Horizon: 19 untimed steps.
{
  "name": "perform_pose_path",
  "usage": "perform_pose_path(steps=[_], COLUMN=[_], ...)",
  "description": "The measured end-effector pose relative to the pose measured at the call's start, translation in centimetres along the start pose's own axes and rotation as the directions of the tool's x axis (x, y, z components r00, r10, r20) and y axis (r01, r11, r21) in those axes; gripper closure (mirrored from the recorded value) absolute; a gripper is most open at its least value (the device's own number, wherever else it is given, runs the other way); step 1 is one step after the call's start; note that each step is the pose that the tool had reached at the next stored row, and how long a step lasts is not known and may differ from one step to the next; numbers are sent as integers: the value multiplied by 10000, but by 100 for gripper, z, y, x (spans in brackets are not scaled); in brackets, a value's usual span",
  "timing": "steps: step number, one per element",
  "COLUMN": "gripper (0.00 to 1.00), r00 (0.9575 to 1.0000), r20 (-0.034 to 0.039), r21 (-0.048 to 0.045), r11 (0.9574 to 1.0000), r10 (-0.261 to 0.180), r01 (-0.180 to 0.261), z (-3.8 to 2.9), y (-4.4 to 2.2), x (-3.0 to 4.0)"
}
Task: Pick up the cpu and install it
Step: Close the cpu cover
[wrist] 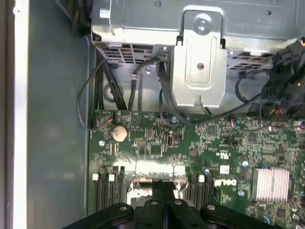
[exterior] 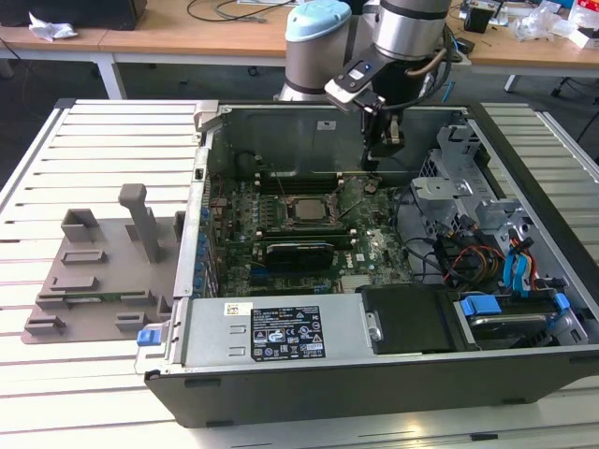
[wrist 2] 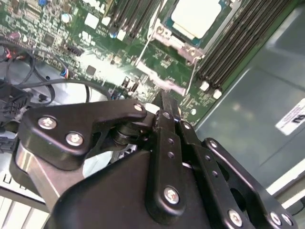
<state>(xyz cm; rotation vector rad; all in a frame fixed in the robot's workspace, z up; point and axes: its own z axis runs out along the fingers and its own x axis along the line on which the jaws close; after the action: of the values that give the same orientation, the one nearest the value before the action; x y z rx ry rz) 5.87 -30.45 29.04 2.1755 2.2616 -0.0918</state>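
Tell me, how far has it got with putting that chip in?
The cpu already lies in the motherboard socket, silver top showing. The gripper, shut and holding nothing, hangs over the board beside the socket. Left: whether the socket is latched shut, I cannot tell.

A lab: opened computer case (exterior: 281, 379) on slatted bench (exterior: 103, 140), cluttered desks (exterior: 168, 28) behind.

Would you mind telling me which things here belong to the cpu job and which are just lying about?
Belong to the job: the cpu, sitting in the socket on the green board; the gripper, shut and empty, above the board.
Just lying about: the grey tray beside the case; the power supply; the drive cage; the coloured cables.
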Motion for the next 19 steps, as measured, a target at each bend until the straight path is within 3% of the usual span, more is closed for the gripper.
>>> perform_pose_path(steps=[2, 5, 8, 10, 13, 19], gripper=[89, 89, 89, 89, 89, 89], r00=[10000, 10000, 10000, 10000, 10000, 10000], r20=[-2, -1, -3, -3, -2, -2], r21=[39, 60, 70, 73, 83, 83], r11=[10000, 10000, 10000, 10000, 10000, 10000], r10=[-3, -5, -5, -5, -5, -5], r01=[3, 5, 5, 5, 5, 5], z=[46, 100, 216, 335, 433, 442], y=[69, 104, 112, 122, 115, 70], x=[0, 1, 6, 11, 15, 18])
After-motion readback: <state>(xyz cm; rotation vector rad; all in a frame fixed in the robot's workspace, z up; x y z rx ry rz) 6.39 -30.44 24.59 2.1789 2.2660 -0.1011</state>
